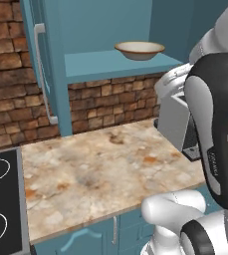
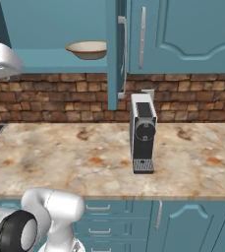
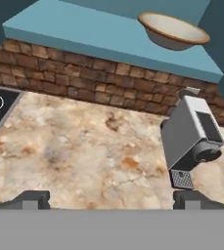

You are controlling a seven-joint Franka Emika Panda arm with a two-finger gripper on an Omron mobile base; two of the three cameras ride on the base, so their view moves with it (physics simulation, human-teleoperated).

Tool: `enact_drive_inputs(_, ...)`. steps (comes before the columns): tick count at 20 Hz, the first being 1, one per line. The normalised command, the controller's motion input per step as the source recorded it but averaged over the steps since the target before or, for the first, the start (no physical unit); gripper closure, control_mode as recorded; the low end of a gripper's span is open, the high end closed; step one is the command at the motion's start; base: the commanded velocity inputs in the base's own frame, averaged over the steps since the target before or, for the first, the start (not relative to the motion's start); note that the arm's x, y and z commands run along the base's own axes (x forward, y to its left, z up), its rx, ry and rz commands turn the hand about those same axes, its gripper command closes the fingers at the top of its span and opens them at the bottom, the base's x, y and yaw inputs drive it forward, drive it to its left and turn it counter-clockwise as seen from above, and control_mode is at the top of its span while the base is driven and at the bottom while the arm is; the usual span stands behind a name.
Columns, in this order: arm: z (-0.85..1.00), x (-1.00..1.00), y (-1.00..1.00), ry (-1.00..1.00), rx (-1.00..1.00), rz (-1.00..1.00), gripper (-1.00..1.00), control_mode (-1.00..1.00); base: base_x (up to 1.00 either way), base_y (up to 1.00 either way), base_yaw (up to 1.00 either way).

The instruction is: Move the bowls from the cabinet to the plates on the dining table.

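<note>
One bowl (image 1: 139, 50) (image 2: 87, 49) (image 3: 174, 30), cream inside with a tan-brown rim, stands upright on the teal inner shelf (image 1: 100, 63) of the open wall cabinet (image 2: 50, 22). The cabinet's door (image 1: 38, 60) is swung wide, its silver bar handle (image 2: 124, 59) facing out. In the hand view my gripper (image 3: 113, 199) is open, its fingertips (image 3: 33, 199) far apart with nothing between them. It hangs over the counter, about level with and short of the bowl. The plates and the dining table are out of view.
A grey and black coffee machine (image 2: 143, 133) (image 3: 191, 136) stands on the marble counter (image 1: 100, 169) beneath the shelf's right end. A black cooktop (image 1: 1, 204) ends the counter on the left. A brick wall (image 2: 60, 98) lies behind, and a closed cabinet door (image 2: 182, 34) to the right.
</note>
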Motion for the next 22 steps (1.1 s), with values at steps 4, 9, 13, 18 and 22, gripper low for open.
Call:
enact_drive_inputs(4,-0.04,0.68,-0.24,-0.17,-0.08,0.00,-1.00,-1.00,0.00,0.00,0.00)
enact_drive_inputs(9,-0.54,0.98,-0.23,-0.29,-0.04,0.01,-1.00,-1.00,0.00,0.00,0.00)
enact_drive_inputs(13,-0.22,0.86,-0.15,-0.29,0.00,0.03,-1.00,-1.00,0.00,0.00,0.00)
enact_drive_inputs(18,0.92,0.41,-0.04,0.01,0.00,0.11,-1.00,-1.00,0.00,0.00,0.00)
enact_drive_inputs(22,0.53,0.12,0.00,0.30,0.00,0.04,-1.00,-1.00,0.00,0.00,0.00)
